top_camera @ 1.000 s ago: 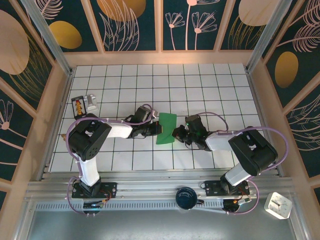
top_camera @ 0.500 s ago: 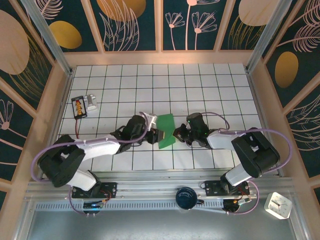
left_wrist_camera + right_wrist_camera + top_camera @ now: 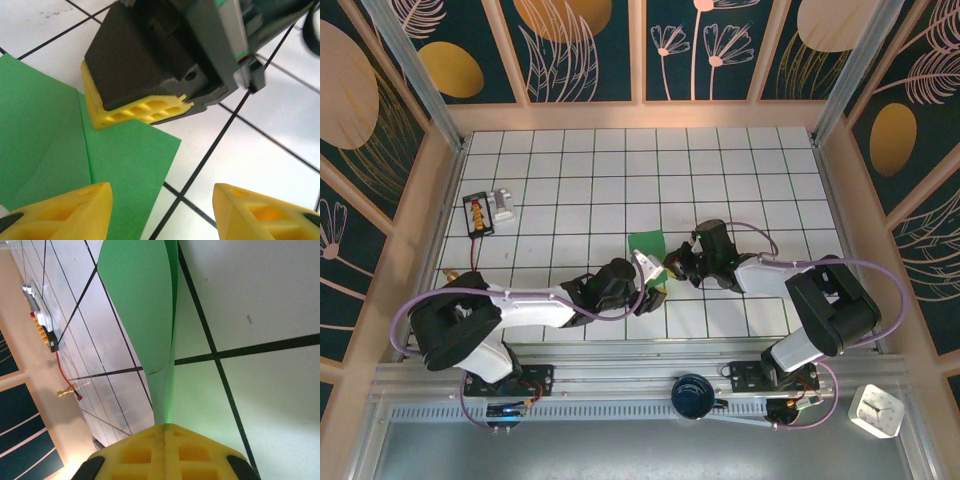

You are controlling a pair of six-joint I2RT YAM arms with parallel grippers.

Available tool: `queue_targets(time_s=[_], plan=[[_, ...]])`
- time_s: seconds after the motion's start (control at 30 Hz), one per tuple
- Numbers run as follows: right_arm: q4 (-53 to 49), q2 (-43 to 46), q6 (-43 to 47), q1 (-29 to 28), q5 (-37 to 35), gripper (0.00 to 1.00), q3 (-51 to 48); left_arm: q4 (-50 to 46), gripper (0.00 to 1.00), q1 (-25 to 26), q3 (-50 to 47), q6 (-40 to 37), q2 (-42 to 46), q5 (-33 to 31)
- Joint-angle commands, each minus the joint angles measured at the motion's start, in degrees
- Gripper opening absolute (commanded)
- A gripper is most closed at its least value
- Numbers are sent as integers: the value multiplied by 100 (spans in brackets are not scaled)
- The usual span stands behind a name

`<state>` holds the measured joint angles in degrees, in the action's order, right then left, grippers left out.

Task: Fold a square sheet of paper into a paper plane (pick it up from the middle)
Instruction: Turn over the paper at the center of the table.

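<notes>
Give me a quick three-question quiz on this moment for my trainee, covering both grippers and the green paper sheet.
1. True or false: the left gripper is clamped on the thin green sheet of paper.
2. What does the right gripper hold? A) the green sheet B) a red cup C) nothing.
3. Which gripper's fingers stand apart?
Key: 1 false; 2 A; 3 the left.

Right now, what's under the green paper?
Around the thin green folded paper sheet, the white tiled tabletop with black grid lines shows. What lies directly beneath the sheet is covered, so I cannot tell.
</notes>
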<state>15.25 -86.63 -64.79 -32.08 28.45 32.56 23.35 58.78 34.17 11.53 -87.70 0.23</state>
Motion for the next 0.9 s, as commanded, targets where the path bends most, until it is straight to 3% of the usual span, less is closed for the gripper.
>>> queue_targets(time_s=[0.0,0.37,0.73,0.87], plan=[[191,-16,-160,40,173,0,58,84,55,55,173,-352,-177,-409],[307,-130,-191,35,205,0,19,-99,34,97,473,-414,-365,-550],[307,-118,-161,36,205,2,47,-134,1,96,472,-227,-293,-828],[291,-40,-115,215,197,4,73,-52,0,79,465,-24,-278,-832]])
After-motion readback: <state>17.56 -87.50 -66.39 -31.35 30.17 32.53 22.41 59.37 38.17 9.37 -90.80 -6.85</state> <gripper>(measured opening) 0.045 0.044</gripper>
